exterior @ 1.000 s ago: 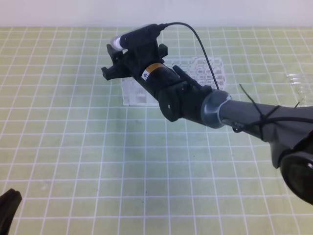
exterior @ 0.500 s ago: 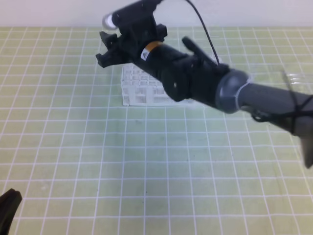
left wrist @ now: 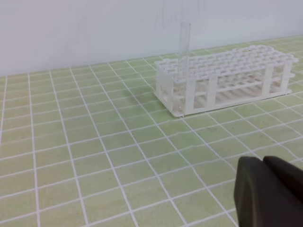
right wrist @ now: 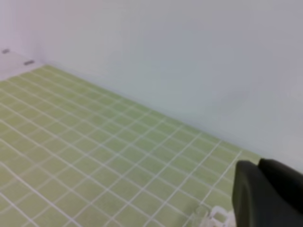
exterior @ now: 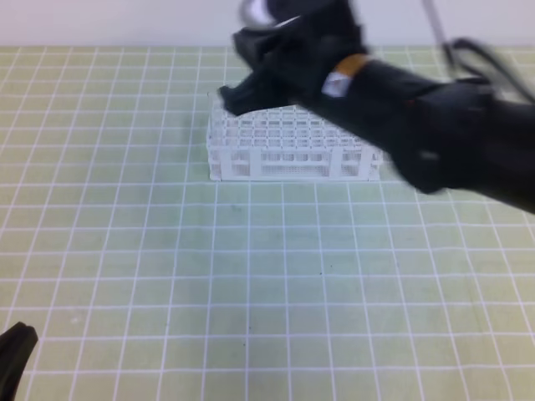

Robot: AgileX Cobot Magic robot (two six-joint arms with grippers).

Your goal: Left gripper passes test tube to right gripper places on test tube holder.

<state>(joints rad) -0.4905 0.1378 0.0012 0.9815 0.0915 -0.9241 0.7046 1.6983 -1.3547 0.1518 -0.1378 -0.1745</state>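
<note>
- Right gripper (exterior: 238, 90): blurred above the holder's far left corner; jaw state unreadable.
- Left gripper (left wrist: 270, 191): closed, empty, low at desk's (exterior: 251, 284) near edge.
- Test tube (left wrist: 183, 45): clear, slender, upright in test tube holder (exterior: 292, 150) corner hole; visible only in wrist views.

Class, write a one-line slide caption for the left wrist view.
A clear test tube stands upright in a corner hole of the white test tube holder on the green grid mat.

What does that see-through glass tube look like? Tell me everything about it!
The test tube is thin, clear and glassy. It stands upright in a hole at the near-left corner of the white test tube holder, poking up above the top. Its lower part shows faintly through the open frame. Only the holder touches it; no claw is near it in the left wrist view.
</note>
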